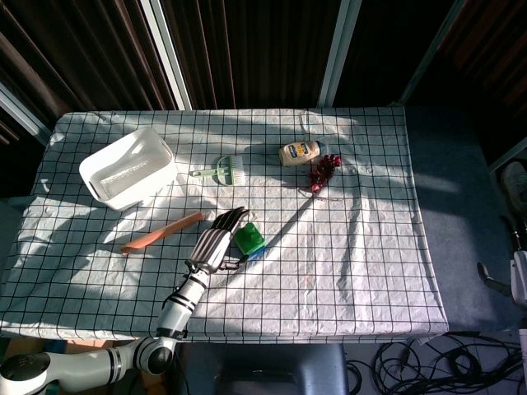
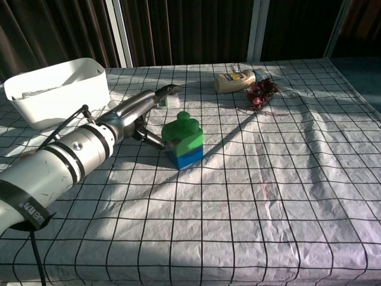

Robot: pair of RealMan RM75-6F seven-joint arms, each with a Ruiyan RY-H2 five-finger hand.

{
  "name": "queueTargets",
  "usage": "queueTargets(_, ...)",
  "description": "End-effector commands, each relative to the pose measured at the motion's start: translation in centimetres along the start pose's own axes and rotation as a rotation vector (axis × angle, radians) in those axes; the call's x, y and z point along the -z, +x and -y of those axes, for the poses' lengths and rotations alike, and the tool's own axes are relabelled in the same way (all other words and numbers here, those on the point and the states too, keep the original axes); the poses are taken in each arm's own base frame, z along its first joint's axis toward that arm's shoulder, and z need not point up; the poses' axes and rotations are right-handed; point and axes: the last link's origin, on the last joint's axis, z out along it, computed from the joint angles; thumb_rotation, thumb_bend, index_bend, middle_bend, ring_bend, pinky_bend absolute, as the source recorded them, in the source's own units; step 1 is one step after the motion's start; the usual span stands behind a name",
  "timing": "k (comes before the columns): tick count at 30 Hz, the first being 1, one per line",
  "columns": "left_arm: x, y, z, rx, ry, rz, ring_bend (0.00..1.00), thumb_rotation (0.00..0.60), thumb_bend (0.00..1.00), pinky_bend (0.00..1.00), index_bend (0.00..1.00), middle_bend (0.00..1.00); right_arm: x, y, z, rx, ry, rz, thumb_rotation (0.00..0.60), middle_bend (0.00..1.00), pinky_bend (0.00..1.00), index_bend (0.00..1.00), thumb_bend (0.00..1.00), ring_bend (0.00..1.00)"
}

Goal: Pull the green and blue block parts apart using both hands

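My left arm comes in from the near left corner of the table (image 1: 346,271), which is covered by a white cloth with a black grid. My left hand (image 1: 216,240) lies low over the cloth with its fingers stretched out long and fairly flat, pointing toward the far right. In the chest view the thumb reaches across and touches the near left side of the green block (image 2: 183,132), but I cannot tell whether the block is truly pinched or only touched, so I cannot say whether the hand holds it.

The green block sits on top of the blue block (image 2: 186,156); the two are joined and stand on the cloth just right of my left hand, near the middle of the table. The green part has round knobs on top.

My right hand shows only at the right edge of the head view.

Left of my hand an orange strip (image 1: 161,234) lies flat on the cloth. Farther off, at the far left, stands a white tub (image 1: 128,167). Beyond the blocks lies a small green brush (image 1: 221,171). Farther right, a bottle of mayonnaise (image 1: 301,152) lies on its side, with a dark red cluster (image 1: 323,174) just beside it.
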Motion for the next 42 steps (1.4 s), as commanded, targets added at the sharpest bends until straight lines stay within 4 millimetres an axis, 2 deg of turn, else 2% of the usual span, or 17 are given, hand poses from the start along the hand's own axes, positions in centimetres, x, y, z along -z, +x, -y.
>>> queueTargets(1,0.1,-0.2,-0.1,0.011,0.001,0.007,0.00,0.600,0.30,0.11,0.00,0.00,0.0,-0.1,0.0,0.005,-0.001,0.001,0.600,0.00,0.00,0.00,0.24,0.00)
queueTargets(5,-0.1,-0.8,-0.3,0.022,0.009,0.003,0.00,0.600,0.30,0.15,0.00,0.00,0.1,0.0,0.1,-0.001,0.002,0.000,0.600,0.00,0.00,0.00,0.24,0.00)
queueTargets(11,-1.0,-2.0,-0.4,0.018,0.026,-0.027,0.07,0.600,0.31,0.24,0.00,0.06,0.2,0.2,-0.2,-0.013,0.001,0.001,0.600,0.00,0.00,0.00,0.24,0.00)
queueTargets(16,-1.7,-2.9,-0.2,0.001,0.040,-0.027,0.11,0.600,0.32,0.28,0.06,0.09,0.2,0.4,-0.3,-0.022,0.000,0.002,0.600,0.00,0.00,0.00,0.24,0.00)
queueTargets(23,-2.3,-3.2,-0.7,0.015,0.036,-0.050,0.16,0.600,0.32,0.33,0.13,0.15,0.3,0.6,-0.6,-0.035,-0.008,0.006,0.600,0.00,0.00,0.00,0.24,0.00)
queueTargets(27,-2.6,-3.5,-0.6,0.027,0.048,-0.047,0.26,0.600,0.33,0.48,0.26,0.24,0.2,0.7,-0.7,-0.035,-0.013,0.005,0.600,0.00,0.00,0.00,0.24,0.00)
queueTargets(31,-2.9,-3.5,-0.7,0.030,0.042,-0.047,0.34,0.600,0.35,0.61,0.32,0.29,0.2,0.7,-0.8,-0.040,-0.018,0.005,0.600,0.00,0.00,0.00,0.24,0.00)
queueTargets(33,-2.9,-3.5,-0.8,0.030,0.040,-0.051,0.40,0.600,0.40,0.68,0.35,0.33,0.3,0.8,-0.8,-0.042,-0.015,0.004,0.600,0.00,0.00,0.00,0.24,0.00)
queueTargets(36,-2.7,-3.3,-0.5,0.021,0.049,-0.055,0.49,0.600,0.58,0.79,0.41,0.40,0.3,0.8,-0.9,-0.038,-0.017,0.003,0.600,0.00,0.00,0.00,0.24,0.00)
queueTargets(39,-2.1,-2.9,-0.4,0.029,0.055,-0.056,0.55,0.600,0.74,0.86,0.46,0.45,0.3,0.8,-1.1,-0.045,-0.026,0.008,0.600,0.00,0.00,0.00,0.24,0.00)
queueTargets(42,-1.4,-2.0,-0.5,0.060,0.049,-0.061,0.61,0.600,0.86,0.93,0.52,0.52,0.4,1.0,-1.1,-0.052,-0.026,0.005,0.600,0.00,0.00,0.00,0.24,0.00)
